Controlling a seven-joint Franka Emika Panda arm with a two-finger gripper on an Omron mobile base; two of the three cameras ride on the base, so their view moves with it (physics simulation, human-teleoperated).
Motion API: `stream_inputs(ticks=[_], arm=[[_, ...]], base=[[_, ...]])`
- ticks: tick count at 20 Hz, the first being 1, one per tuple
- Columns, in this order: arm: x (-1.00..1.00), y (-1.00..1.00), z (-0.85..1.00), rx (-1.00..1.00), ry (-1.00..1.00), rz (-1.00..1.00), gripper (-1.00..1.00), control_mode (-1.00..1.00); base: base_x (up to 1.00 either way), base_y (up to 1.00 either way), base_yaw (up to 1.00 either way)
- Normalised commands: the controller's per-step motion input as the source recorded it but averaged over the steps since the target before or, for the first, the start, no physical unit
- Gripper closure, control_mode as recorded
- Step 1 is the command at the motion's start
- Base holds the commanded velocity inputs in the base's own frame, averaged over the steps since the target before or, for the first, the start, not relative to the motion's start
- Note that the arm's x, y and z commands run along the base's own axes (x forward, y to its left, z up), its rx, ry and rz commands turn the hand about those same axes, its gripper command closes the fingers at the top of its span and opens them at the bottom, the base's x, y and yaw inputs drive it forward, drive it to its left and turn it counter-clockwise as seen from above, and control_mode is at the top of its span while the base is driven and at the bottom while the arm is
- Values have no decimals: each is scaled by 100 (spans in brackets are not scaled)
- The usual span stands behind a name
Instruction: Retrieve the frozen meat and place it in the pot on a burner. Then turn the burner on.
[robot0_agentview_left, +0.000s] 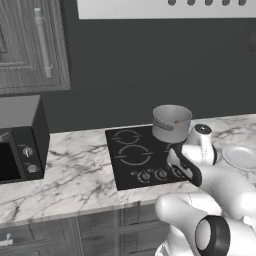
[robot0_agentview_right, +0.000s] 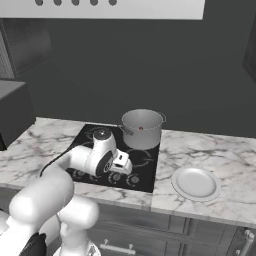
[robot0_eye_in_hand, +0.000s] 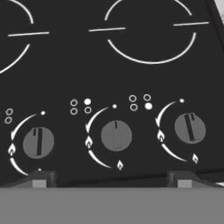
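Gripper (robot0_eye_in_hand: 111, 179) we find with jaws spread wide and nothing between them, poised low over the front edge of the black cooktop (robot0_agentview_left: 125, 160), its two tips flanking the middle control knob (robot0_eye_in_hand: 116, 135) without touching it. We note the pot (robot0_agentview_right: 142, 128) standing upright on the cooktop's rear right burner, with a small brown-orange speck, the frozen meat (robot0_agentview_right: 141, 128), visible on its outer wall just below the rim. We record a white plate (robot0_agentview_right: 196, 183) on the marble counter (robot0_agentview_left: 70, 175) just beyond the cooktop's right edge.

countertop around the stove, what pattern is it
White marble with grey veining; the countertop shows best in the left base view.
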Motion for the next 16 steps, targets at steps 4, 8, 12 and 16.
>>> stream_inputs(ticks=[4,8,12,16], arm=[[21,0,-2,-5,0,5,-100,-100],[7,0,-14,-6,0,3,-100,-100],[0,0,-16,0,1,0,-100,-100],[0,0,-22,0,0,-4,-100,-100]], base=[[0,0,0],[0,0,0],[0,0,0],[0,0,0]])
